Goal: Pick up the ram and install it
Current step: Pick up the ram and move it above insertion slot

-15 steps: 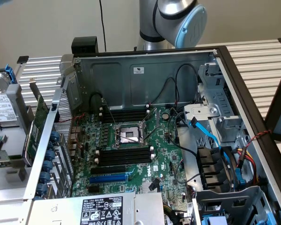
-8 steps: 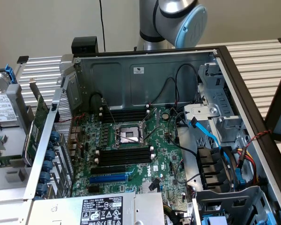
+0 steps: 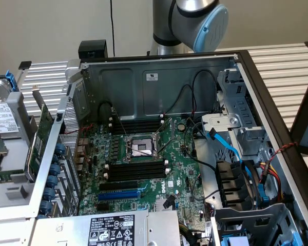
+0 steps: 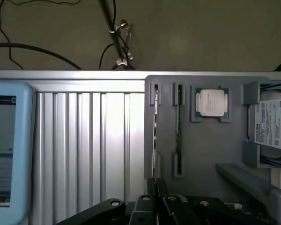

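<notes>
Gripper point(image 4: 154, 183) fingers are drawn close together, tips in line with one end of the ram point(image 4: 155, 126); whether they touch it I cannot tell. Seen edge-on, the ram is a thin pale line with dark flecks along it. It stands in the outermost clips of a grey holder point(image 4: 201, 150), along the holder's edge that meets the ribbed metal tabletop point(image 4: 89, 140). Its chips and label face are hidden from this angle.

A second stick point(image 4: 179, 126), dark green, stands in the next clips, parallel and just beside. Further along the holder lies a processor point(image 4: 211, 102) with a silver lid, then a hard drive point(image 4: 274, 126) whose white label reads TOSHIBA. The drive is cut off and its finer print is too small to read.

A pale blue device point(image 4: 7, 150) sits at the tabletop's opposite edge, its screen text blurred.

In the exterior view the open computer case point(image 3: 143, 97) shows black memory slots point(image 3: 136, 170) beside the processor socket point(image 3: 141, 147). The power supply label point(image 3: 112, 230) is unreadable.
</notes>
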Motion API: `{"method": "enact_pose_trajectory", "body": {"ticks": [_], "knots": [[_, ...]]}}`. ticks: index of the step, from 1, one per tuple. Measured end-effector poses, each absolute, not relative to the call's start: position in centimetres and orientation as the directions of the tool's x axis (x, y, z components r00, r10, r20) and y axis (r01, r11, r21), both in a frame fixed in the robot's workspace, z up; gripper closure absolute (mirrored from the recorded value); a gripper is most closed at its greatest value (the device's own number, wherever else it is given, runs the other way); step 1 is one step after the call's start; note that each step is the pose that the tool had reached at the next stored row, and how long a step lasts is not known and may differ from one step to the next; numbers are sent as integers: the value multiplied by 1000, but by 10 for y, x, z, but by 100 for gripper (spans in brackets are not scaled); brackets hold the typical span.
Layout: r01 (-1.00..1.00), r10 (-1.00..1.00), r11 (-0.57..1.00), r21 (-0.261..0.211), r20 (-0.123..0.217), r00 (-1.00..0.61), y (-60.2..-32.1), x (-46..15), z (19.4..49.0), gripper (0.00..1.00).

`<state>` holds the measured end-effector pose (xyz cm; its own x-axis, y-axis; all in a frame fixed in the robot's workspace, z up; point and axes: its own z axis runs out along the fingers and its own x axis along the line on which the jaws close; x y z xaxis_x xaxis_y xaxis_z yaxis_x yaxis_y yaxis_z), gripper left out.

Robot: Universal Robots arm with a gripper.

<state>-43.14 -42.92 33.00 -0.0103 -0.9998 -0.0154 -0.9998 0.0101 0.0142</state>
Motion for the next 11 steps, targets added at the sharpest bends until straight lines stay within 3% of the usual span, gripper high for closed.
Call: {"method": "enact_pose_trajectory", "body": {"ticks": [11], "knots": [[-1000, -1000, 10, 15, -19, -10, -436, -391, 372, 87]]}}
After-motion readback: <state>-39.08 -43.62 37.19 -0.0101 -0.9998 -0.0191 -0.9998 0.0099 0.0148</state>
